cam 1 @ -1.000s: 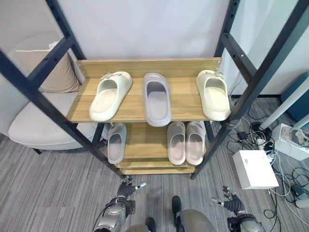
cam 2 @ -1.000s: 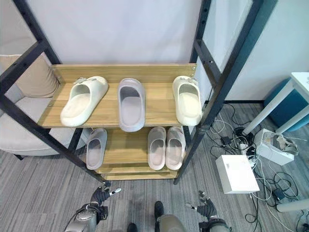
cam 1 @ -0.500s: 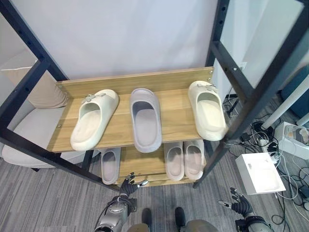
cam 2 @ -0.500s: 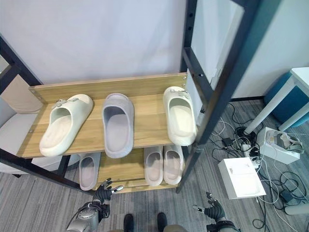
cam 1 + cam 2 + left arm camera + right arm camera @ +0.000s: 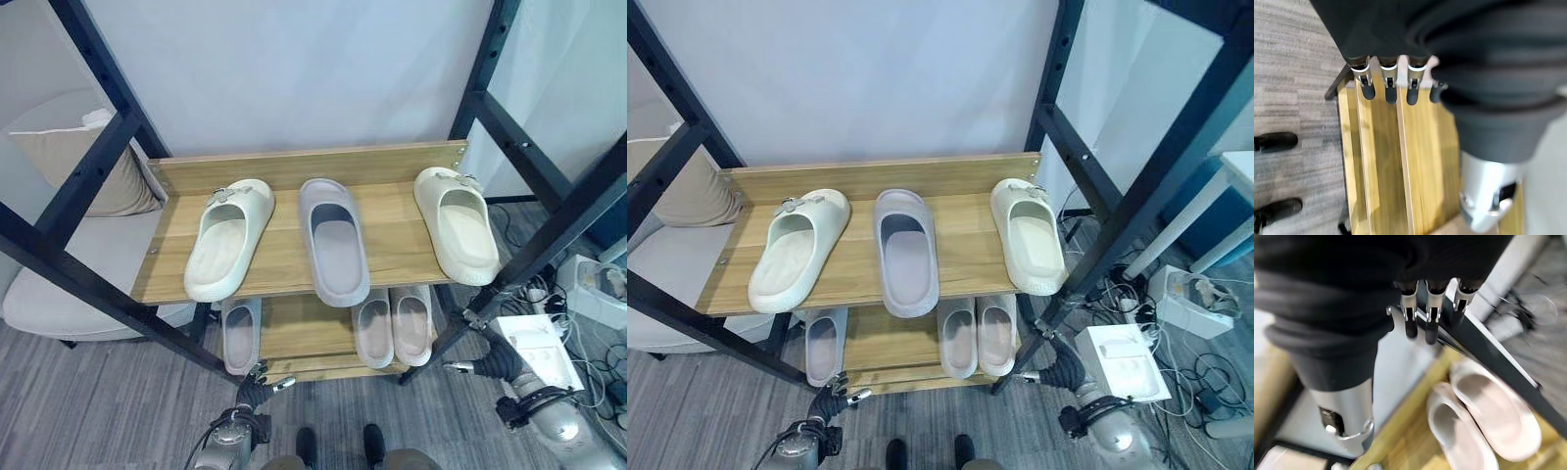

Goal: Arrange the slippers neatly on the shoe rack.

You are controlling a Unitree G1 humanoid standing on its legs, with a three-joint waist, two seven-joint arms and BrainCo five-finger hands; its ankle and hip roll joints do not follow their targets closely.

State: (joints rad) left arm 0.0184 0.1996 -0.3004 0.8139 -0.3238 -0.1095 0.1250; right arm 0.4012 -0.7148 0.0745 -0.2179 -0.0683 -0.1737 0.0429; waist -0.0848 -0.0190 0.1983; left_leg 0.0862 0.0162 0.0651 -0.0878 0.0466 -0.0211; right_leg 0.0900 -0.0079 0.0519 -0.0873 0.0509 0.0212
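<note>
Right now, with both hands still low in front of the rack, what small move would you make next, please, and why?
Probably raise the right hand toward the right cream slipper on the top shelf. Its mate lies far off at the left, angled, with a grey slipper between them. That hand is nearest and open, holding nothing; the left hand sits low and open too.

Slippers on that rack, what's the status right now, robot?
Both hands open, left hand low, right hand by the rack's post. Cream slippers split by a grey slipper. Nothing in the way.
</note>
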